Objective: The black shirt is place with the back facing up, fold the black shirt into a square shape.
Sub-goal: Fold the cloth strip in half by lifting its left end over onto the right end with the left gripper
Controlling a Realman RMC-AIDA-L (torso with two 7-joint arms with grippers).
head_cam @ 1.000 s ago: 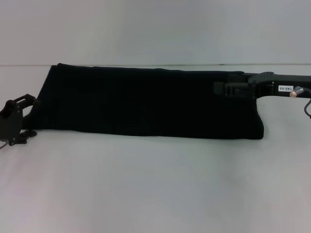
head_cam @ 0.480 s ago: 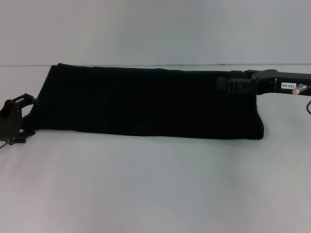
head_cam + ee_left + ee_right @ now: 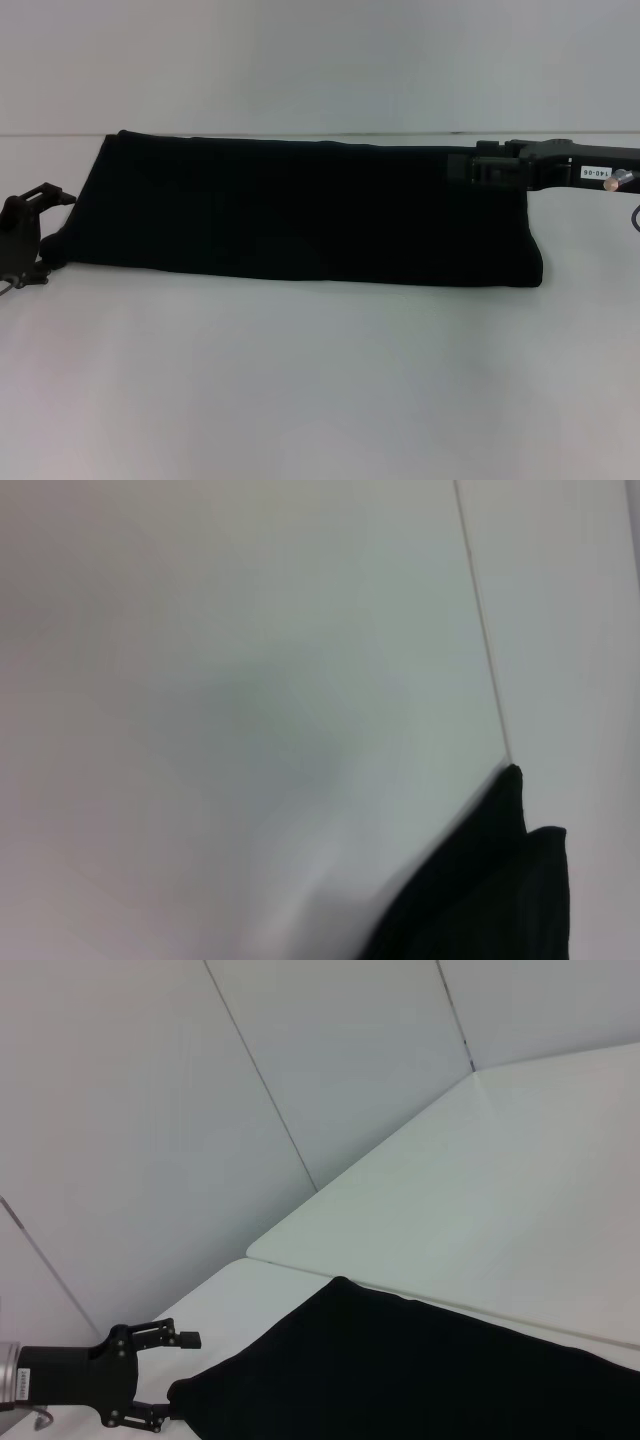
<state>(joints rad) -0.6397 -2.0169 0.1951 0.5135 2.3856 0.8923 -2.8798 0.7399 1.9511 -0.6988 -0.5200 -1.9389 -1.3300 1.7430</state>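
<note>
Covering: a white tabletop (image 3: 300,380) carried the long folded black fabric shirt (image 3: 300,210) along its far edge.
Left gripper (image 3: 40,225): at the shirt's left end, fingers spread.
Right gripper (image 3: 462,170): over the right far corner; grip unclear.

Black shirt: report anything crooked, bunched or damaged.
The shirt's left end is slanted. The black shirt lies flat as a long folded band on the table, left gripper open at one end, right gripper over the other.

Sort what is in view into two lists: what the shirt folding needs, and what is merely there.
Part of the job:
- black shirt, folded into a long band on the table
- left gripper, open, at the shirt's left end
- right gripper, over the shirt's far right corner

Merely there:
- white table
- pale wall panels behind it
</note>
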